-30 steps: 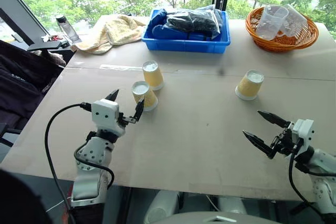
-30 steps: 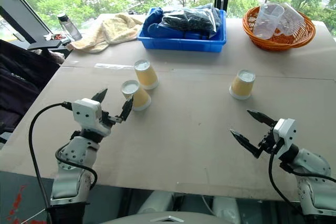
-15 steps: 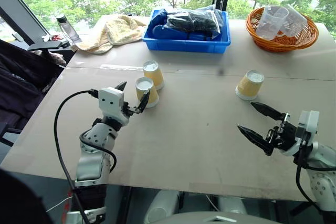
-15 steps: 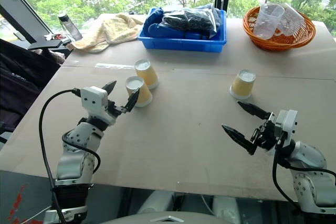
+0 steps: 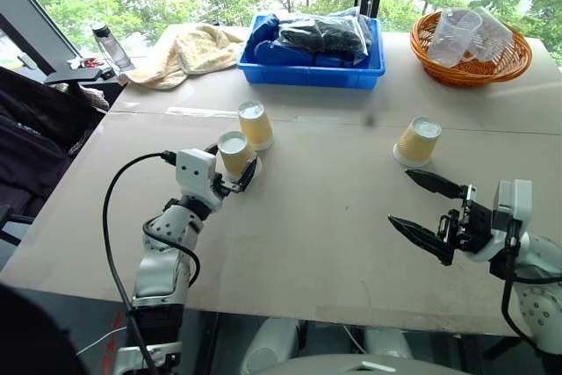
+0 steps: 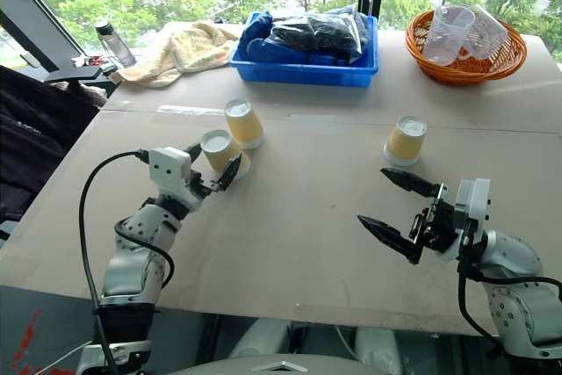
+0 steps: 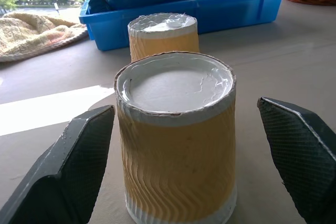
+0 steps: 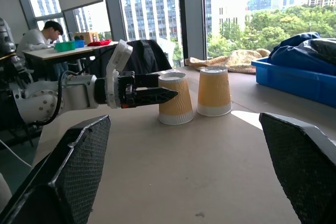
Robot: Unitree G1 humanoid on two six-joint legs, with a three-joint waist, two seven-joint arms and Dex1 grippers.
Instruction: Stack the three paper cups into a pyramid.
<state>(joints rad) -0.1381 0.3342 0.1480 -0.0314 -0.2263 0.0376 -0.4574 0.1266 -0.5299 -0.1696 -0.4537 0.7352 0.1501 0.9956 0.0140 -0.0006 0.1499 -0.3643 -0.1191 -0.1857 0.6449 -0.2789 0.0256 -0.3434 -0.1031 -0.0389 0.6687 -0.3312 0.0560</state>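
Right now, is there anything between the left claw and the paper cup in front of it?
No. The left claw stands open with one finger on each side of the near paper cup, and nothing sits in the gaps. A second paper cup stands just behind it, toward the blue bin.

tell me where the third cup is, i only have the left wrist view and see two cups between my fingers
Observer: The third cup stands upside down, alone on the table's right side, near the orange basket.
Operator: is the right gripper on it
Observer: No. The right gripper hangs open, short of that cup.
Operator: left gripper closed yet
Observer: No. The left gripper is open, fingers either side of the near cup, not pressing it.
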